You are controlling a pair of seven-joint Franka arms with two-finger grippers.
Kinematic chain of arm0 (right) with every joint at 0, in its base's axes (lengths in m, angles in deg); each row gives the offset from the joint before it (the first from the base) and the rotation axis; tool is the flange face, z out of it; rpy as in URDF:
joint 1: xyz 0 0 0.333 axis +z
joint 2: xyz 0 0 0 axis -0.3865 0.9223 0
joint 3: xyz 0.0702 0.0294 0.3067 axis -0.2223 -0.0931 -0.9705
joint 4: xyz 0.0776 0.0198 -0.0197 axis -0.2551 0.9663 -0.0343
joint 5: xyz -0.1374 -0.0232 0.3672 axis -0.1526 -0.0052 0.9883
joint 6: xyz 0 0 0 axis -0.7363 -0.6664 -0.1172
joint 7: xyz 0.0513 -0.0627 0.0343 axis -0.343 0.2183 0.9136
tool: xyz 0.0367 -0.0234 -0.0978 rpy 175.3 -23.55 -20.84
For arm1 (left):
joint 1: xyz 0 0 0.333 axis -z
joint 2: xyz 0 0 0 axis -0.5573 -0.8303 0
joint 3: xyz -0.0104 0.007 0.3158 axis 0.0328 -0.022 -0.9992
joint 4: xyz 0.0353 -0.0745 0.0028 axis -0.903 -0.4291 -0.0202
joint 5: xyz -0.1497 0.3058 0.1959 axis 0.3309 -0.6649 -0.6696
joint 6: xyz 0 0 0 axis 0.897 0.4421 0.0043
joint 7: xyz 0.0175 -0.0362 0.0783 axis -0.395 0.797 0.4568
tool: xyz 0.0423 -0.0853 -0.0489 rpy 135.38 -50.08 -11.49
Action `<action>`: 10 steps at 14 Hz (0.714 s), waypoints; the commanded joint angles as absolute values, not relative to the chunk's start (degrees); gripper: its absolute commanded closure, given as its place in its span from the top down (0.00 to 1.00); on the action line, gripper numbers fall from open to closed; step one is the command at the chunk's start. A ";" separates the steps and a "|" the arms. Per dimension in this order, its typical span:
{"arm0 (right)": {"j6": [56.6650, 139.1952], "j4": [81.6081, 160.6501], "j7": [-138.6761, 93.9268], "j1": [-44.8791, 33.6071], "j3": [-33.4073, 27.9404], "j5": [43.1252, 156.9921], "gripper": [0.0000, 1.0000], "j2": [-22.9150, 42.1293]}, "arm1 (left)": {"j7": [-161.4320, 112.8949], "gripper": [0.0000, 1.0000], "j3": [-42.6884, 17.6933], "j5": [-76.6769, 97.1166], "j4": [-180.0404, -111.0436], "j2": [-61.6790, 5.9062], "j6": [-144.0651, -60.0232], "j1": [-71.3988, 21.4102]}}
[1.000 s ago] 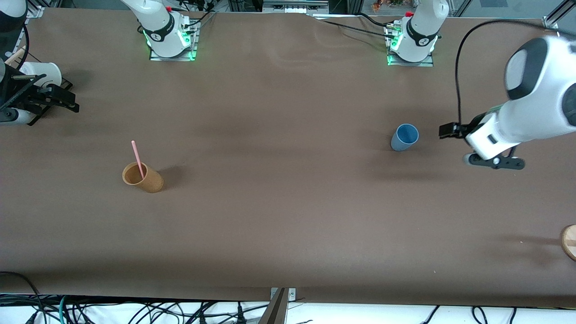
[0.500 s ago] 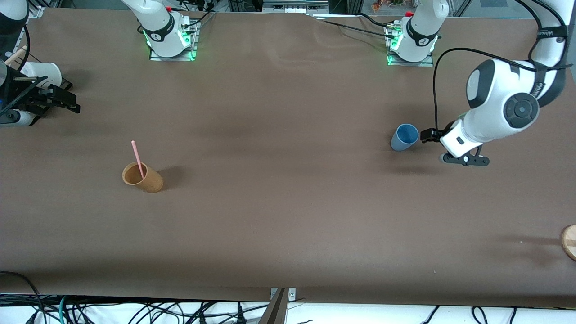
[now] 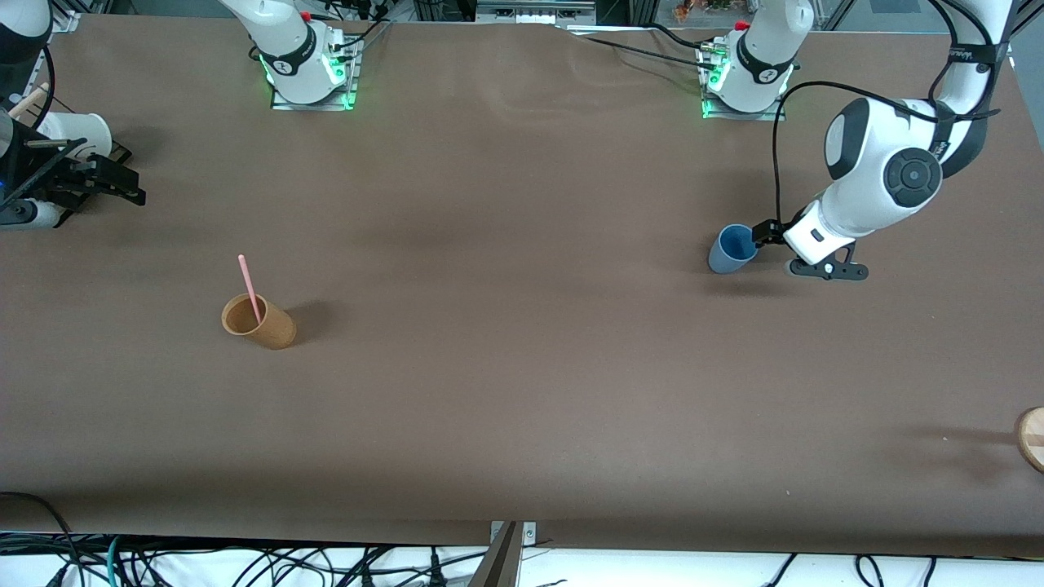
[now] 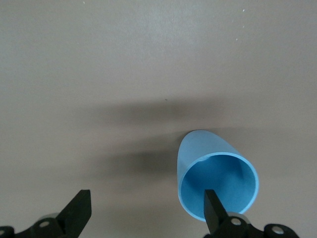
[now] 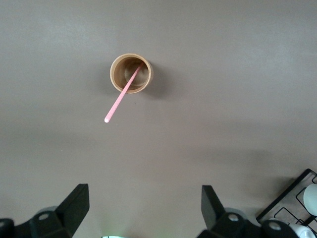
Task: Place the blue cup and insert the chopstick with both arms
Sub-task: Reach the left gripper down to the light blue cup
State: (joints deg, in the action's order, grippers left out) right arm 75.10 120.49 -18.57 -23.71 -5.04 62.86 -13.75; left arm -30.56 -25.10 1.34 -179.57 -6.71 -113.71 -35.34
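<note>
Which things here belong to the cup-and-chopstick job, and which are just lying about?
Job:
blue cup, beside the open left gripper
chopstick, standing in the brown cup
open right gripper, waiting at its table end

Lying about:
white cup
wooden disc at the table edge

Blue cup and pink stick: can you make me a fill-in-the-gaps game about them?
1. The chopstick stands inside the ____ cup.
2. The left claw, jaws ____, is right beside the blue cup.
3. The blue cup is ____ inside.
4. The right claw waits at the table's ____ arm end.

Missing words: brown; open; empty; right
</note>
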 commanded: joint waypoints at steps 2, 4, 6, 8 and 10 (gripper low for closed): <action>73.98 119.23 -18.79 -24.23 -5.37 63.30 1.00 -13.42 | -30.02 1.00 -24.93 2.46 -185.39 -4.37 -119.52 -35.54; 73.98 119.23 -18.79 -24.23 -5.37 63.30 1.00 -13.42 | -29.84 1.00 -24.93 2.55 -186.19 -4.55 -120.40 -35.10; 73.98 119.23 -18.79 -24.23 -5.37 63.30 1.00 -13.42 | -28.88 1.00 -24.93 3.33 -186.89 -4.64 -121.55 -34.66; 73.98 119.23 -18.79 -24.23 -5.37 63.30 1.00 -13.42 | -28.61 1.00 -24.93 4.30 -187.07 -4.99 -122.16 -34.40; 73.98 119.23 -18.71 -24.32 -5.37 63.30 1.00 -13.42 | -28.17 1.00 -24.93 4.30 -187.16 -5.69 -123.30 -33.87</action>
State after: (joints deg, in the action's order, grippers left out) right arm 75.10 120.49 -18.57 -23.71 -5.04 62.86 -13.73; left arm -28.75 -24.87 2.63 -185.80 -6.49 -121.55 -34.80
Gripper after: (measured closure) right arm 0.000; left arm 0.000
